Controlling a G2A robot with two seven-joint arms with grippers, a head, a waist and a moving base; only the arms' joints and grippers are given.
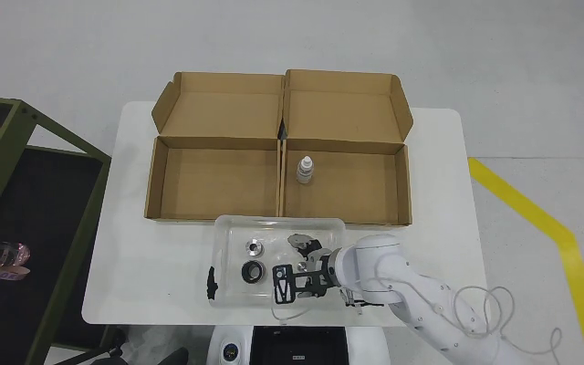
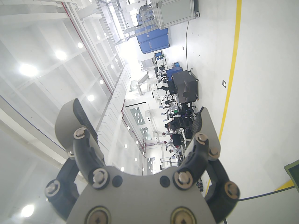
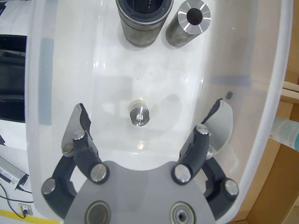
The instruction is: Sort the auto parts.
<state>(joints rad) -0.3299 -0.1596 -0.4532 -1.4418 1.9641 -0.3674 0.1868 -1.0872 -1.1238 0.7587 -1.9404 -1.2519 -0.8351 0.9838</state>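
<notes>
Three parts in bin: small stud [image 3: 139, 115], linear bearing [image 3: 143, 12] and metal sleeve [image 3: 189, 22], all upright on the floor of the clear bin [image 3: 275, 94].
Right hand: right hand [image 3: 149, 106] is inside the bin, fingers spread wide, holding nothing.
Left hand: left hand [image 2: 140, 108] is spread too and empty. It points out at the room, away from the table [image 1: 128, 255].
Step (judged): closing on the small stud to lift it out.
Stud vs hand: it stands between the two fingers, roughly centred and a bit nearer one side. Neither pad touches it.
Other parts vs hand: bearing and sleeve stand side by side, close together, well past the fingertips toward the far end of the bin.
Doing it well: lower until the pads sit at the stud's body, not its cap. Centre first so both pads meet it together, or it may tip or skid on the slick floor. Keep the outer finger off the bin wall.
Destination: two open cardboard boxes [image 1: 214, 182] sit behind the bin. One of them holds a white bottle [image 1: 307, 169]. Can't tell which box takes the stud.
</notes>
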